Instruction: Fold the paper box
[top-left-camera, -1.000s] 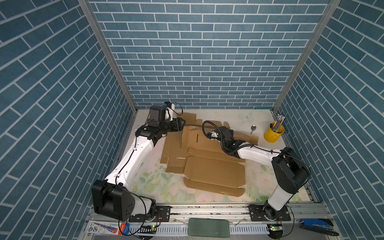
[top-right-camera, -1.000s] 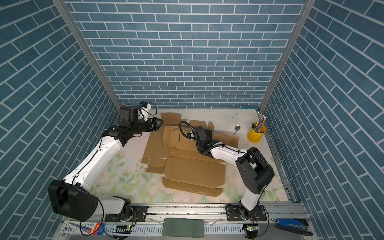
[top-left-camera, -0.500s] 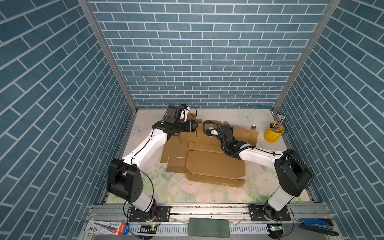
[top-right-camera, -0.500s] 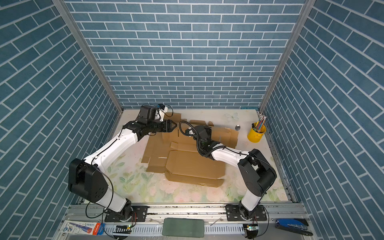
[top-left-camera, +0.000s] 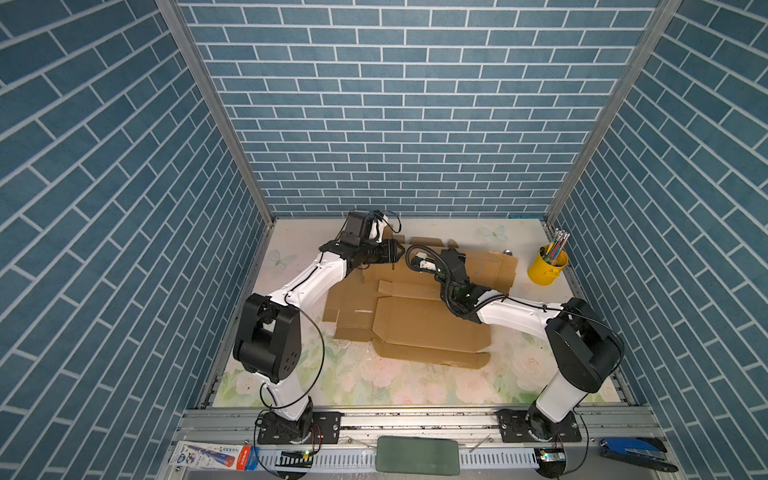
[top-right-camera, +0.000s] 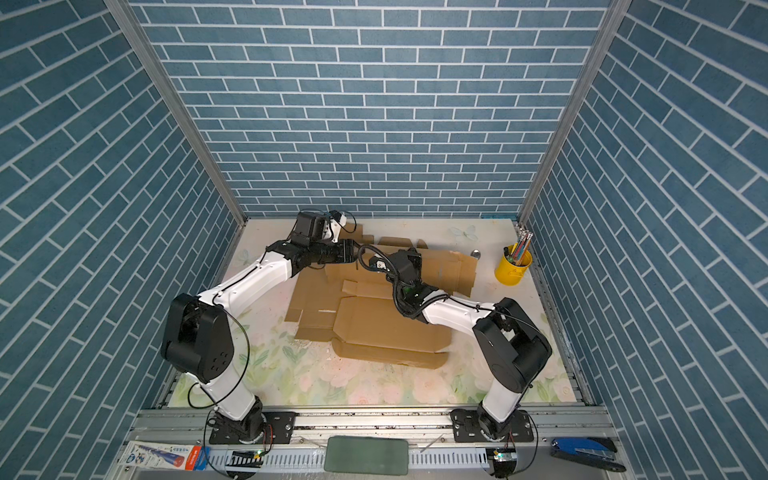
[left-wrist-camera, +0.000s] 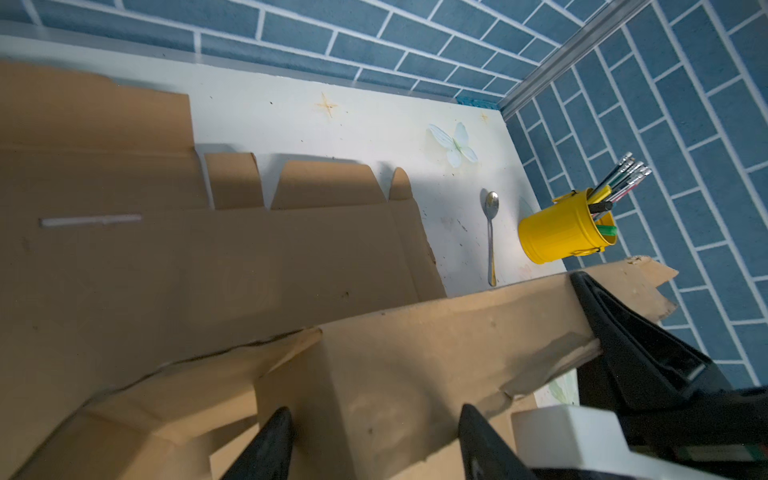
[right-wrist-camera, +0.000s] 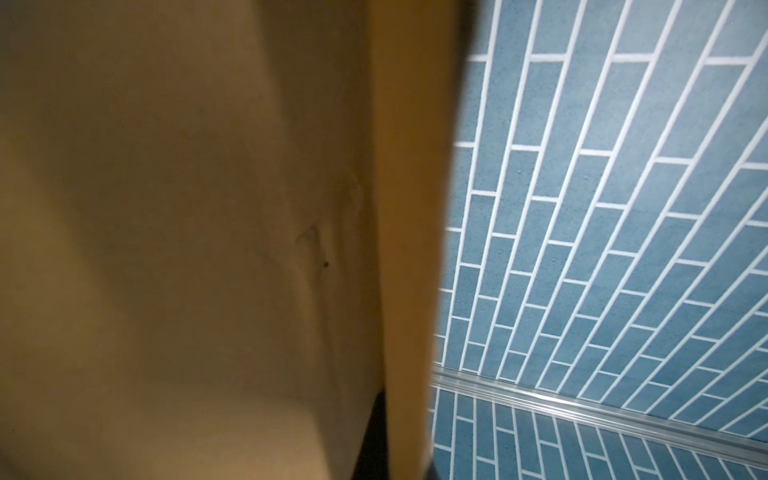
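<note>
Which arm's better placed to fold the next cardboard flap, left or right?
Left, probably: the left gripper sits open astride a raised flap of the paper box, while the right gripper is shut on another edge, holding it up.

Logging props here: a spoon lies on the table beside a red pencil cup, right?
No: the pencil cup is yellow, not red, as the left wrist view shows. The spoon does lie on the table beside it.

Top views overlook whole table (top-left-camera: 436, 395); wrist cameras close.
</note>
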